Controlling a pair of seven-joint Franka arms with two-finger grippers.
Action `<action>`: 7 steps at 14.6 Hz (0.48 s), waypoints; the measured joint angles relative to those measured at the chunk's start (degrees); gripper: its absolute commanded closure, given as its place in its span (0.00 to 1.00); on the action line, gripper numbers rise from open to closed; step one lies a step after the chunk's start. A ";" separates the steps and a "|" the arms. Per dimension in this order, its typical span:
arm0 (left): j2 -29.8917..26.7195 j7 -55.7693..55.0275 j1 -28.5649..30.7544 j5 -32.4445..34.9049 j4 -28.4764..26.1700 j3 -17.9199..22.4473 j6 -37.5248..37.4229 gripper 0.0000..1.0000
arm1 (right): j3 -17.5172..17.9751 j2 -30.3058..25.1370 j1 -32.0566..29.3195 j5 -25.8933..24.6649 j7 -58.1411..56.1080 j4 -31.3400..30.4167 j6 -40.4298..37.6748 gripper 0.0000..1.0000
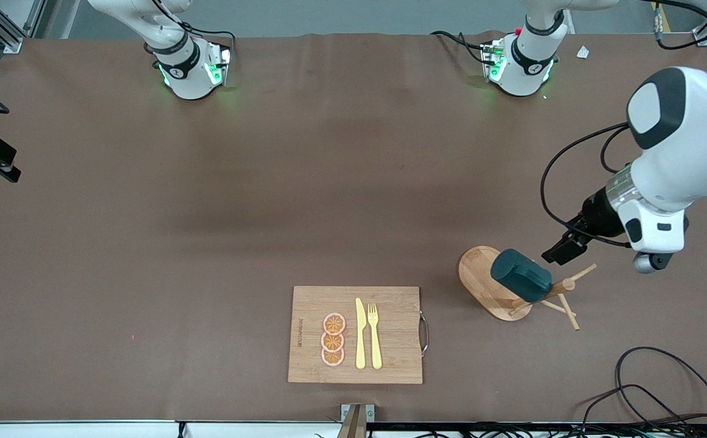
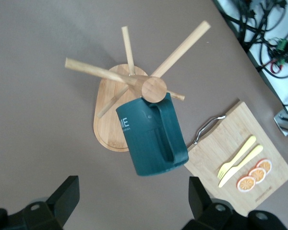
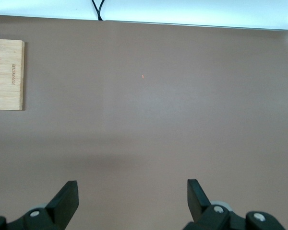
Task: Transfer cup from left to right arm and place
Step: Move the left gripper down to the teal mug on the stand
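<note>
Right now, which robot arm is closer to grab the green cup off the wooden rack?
The left arm. Its open left gripper hangs right above the cup on the mug rack. The right gripper, also open, waits over bare table.

Cup point(image 2: 151, 136) interior hidden; cutting board point(image 3: 7, 76) cropped in right wrist view

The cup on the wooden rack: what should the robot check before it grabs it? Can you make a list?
1. Cup hangs mouth-first on a peg of the rack: ok.
2. Left hand is open, fingers wide enough for the cup: ok.
3. Left hand lined up above the cup, nothing in between: ok.
4. Left hand touching the cup: not yet.
5. Right hand open, well away from the cup: ok.
6. Cutting board stands apart from the rack: ok.
</note>
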 measured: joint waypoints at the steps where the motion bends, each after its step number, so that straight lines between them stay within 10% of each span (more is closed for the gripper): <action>1: 0.87 -1.88 -0.02 -0.82 0.27 0.00 0.36 0.00 | 0.00 0.00 0.00 0.00 0.00 0.00 0.00 0.00; 7: 4.19 -4.71 0.13 -2.73 0.72 0.07 2.19 0.00 | 0.01 0.00 0.00 0.00 0.00 0.00 0.00 0.00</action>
